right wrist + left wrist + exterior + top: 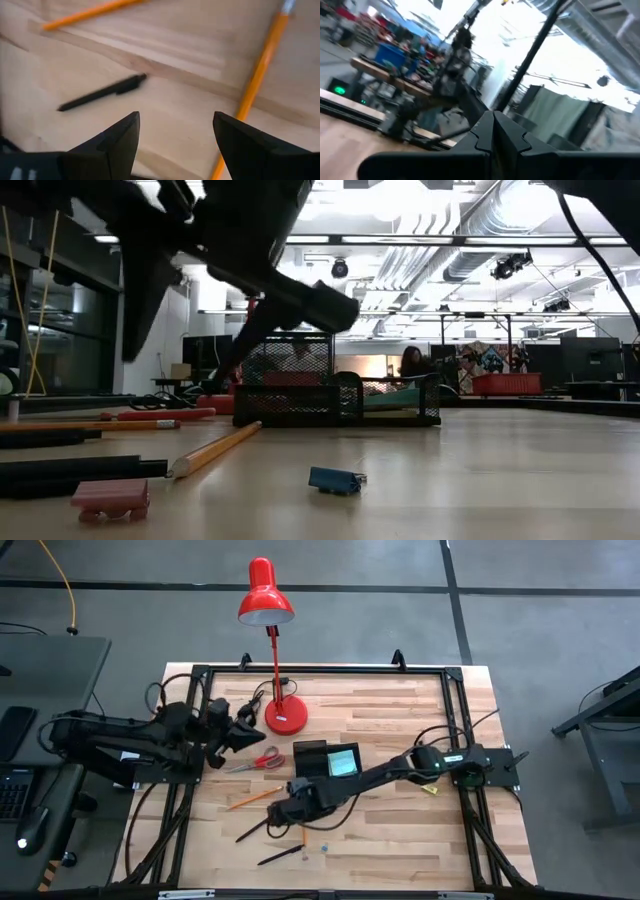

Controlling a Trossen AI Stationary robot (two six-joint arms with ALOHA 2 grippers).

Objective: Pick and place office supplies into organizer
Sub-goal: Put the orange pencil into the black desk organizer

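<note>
Pencils, pens and scissors (255,761) lie scattered on the wooden surface (390,840) beside the black organizer (327,759); right gripper (175,131) hovers spread and empty, left gripper (494,131) clenched, empty.

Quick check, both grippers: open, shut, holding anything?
Left gripper: shut, empty, off by the table's left edge.
Right gripper: open, empty, over bare table between black pen and orange pencil.

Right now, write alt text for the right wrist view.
The open right gripper hovers over the wooden table, nothing between its dark fingers. Ahead lie a black pen and two orange pencils, one running past a finger, the other farther off.
</note>
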